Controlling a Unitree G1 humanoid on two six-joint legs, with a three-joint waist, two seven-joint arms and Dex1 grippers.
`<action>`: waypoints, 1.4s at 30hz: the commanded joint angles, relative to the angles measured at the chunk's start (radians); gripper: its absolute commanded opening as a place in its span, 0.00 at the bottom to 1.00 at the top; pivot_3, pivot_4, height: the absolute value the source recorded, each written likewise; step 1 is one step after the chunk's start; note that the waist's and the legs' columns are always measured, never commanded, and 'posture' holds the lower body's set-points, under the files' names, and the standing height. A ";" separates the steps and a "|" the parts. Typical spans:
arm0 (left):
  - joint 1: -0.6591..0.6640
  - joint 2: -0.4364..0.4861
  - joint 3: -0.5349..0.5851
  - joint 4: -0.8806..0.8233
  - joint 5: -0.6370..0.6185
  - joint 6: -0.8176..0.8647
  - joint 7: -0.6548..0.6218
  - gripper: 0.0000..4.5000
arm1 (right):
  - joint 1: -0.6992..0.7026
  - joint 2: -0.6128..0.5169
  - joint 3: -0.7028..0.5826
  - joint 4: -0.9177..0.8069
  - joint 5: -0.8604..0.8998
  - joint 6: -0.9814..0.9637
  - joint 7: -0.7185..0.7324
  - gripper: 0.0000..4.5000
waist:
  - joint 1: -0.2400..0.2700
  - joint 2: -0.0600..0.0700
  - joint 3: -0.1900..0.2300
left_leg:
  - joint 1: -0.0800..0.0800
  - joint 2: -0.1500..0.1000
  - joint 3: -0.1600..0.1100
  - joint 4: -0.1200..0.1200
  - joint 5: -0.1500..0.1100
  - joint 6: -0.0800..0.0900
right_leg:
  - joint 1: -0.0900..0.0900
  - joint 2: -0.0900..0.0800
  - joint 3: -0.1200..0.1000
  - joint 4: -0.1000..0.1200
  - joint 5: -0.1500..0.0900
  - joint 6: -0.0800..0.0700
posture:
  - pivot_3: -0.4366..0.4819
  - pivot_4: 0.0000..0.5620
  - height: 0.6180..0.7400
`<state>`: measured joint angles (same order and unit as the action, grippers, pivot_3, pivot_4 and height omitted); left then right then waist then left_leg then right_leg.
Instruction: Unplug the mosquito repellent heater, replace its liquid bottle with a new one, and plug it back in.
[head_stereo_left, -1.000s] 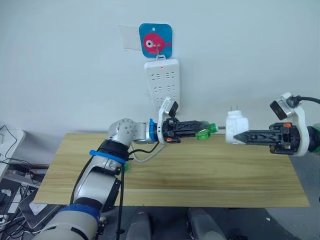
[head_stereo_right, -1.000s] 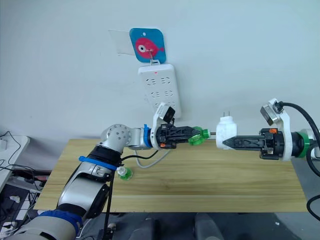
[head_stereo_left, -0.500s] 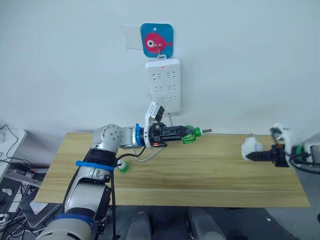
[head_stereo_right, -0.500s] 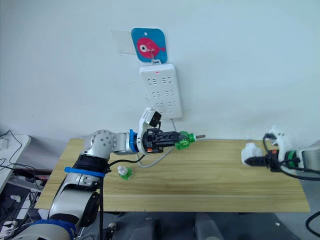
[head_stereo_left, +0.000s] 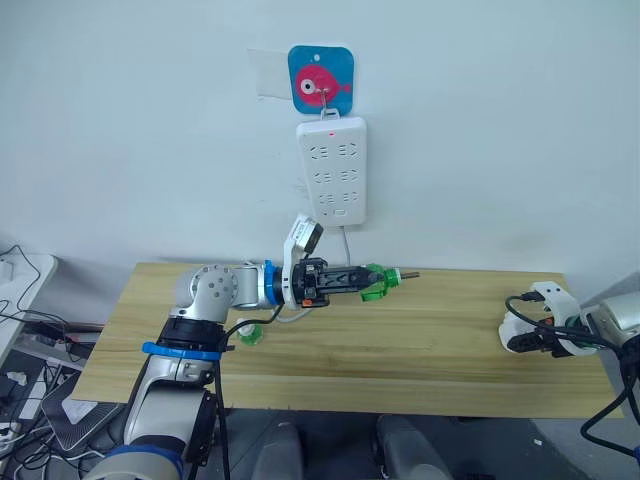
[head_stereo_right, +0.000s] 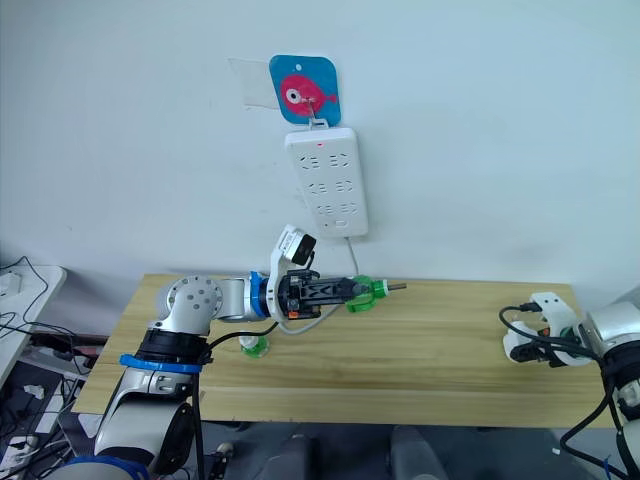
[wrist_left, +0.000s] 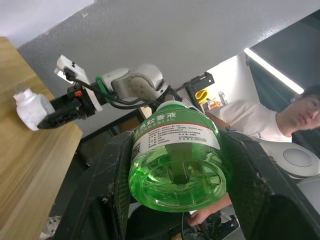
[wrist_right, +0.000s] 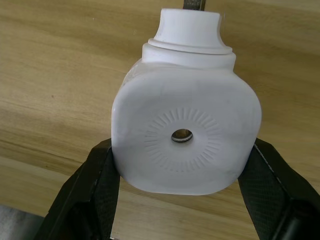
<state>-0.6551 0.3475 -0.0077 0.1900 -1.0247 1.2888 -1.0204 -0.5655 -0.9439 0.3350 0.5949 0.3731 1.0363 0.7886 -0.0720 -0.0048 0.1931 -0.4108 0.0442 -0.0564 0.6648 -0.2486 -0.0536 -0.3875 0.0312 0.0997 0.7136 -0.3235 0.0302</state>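
Sitting clamped between right claw (wrist_right: 180, 200) fingers, mosquito repellent heater (wrist_right: 186, 140) above table (wrist_right: 60, 75).

1. A long wooden table (head_stereo_left: 420, 350) stands against a pale wall.
2. Above the table, a white power strip (head_stereo_left: 334, 170) hangs upright on the wall.
3. Just above the power strip is a blue square hook plate (head_stereo_left: 321, 80) bearing a pink fish.
4. A person in a white shirt (wrist_left: 260, 125) appears beyond the table's far end.
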 joint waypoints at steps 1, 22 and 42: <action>0.001 -0.003 0.017 -0.037 -0.010 0.004 -0.004 0.50 | -0.024 0.003 -0.045 0.000 -0.027 0.037 0.027 0.66 | 0.001 0.000 0.000 | 0.000 0.000 0.000 0.000 0.000 0.000 | 0.000 0.000 0.000 0.000 0.000 0.000 | 0.49 0.33 1.00; -0.045 -0.022 -0.024 0.054 0.076 -0.092 -0.124 0.50 | 0.160 -0.251 -0.498 -0.574 0.158 0.251 0.183 0.99 | 0.005 0.000 0.000 | 0.000 0.000 0.000 -0.002 0.000 0.000 | 0.000 0.000 0.000 -0.002 0.000 0.001 | 0.37 0.29 1.00; -0.081 -0.319 0.093 0.069 0.201 -0.518 0.070 0.50 | 0.197 0.845 -1.078 -1.207 1.397 0.139 -1.289 0.99 | -0.046 -0.001 0.000 | -0.004 -0.001 -0.001 -0.002 0.001 -0.002 | -0.002 -0.001 0.000 -0.002 0.000 0.001 | 0.29 0.28 1.00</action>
<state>-0.7153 0.0374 0.1058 0.2800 -0.8404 0.8142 -0.9178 -0.3938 -0.0528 -0.8305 -0.5982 1.5836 1.3226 -0.3572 -0.1181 -0.0056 0.1926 -0.4152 0.0434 -0.0564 0.6625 -0.2480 -0.0550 -0.3894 0.0300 0.1004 0.7112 -0.3231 0.0311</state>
